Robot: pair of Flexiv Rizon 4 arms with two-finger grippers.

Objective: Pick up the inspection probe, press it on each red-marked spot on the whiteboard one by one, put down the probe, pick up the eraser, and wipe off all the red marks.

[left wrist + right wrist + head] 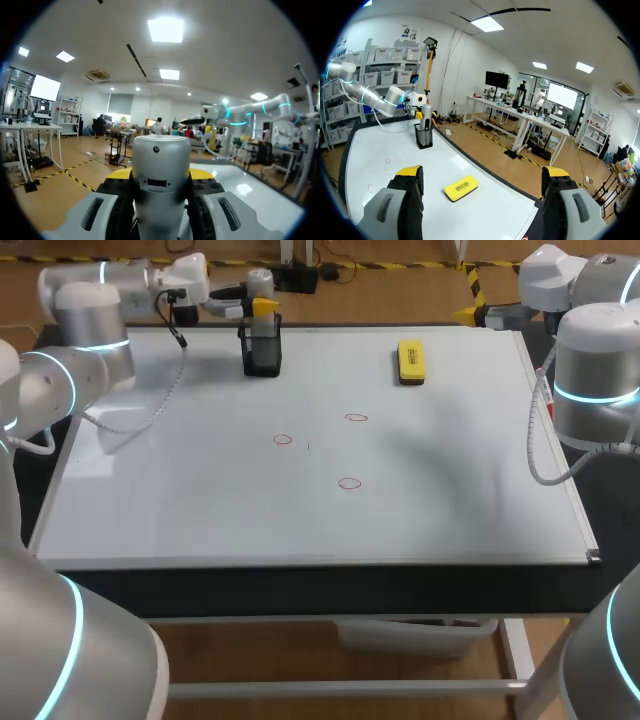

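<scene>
The silver inspection probe (pixel 260 282) stands upright in a black mesh holder (pixel 262 352) at the whiteboard's far left. My left gripper (pixel 256 308) is level with the probe's upper part. In the left wrist view the probe (pixel 160 155) fills the gap between the gripper's (pixel 160 173) black pads, which touch it on both sides. Three red circles (pixel 283 439) (pixel 356 418) (pixel 348 483) are drawn mid-board. The yellow eraser (pixel 411 361) lies at the far right. My right gripper (pixel 482 175) hangs open above the board's far right corner, with the eraser (pixel 461 187) ahead of it.
The whiteboard (pixel 200 510) covers nearly the whole table top. My right arm (pixel 595 370) stands beside the board's right edge. A grey cable (pixel 165 390) from my left arm hangs over the board's far left part.
</scene>
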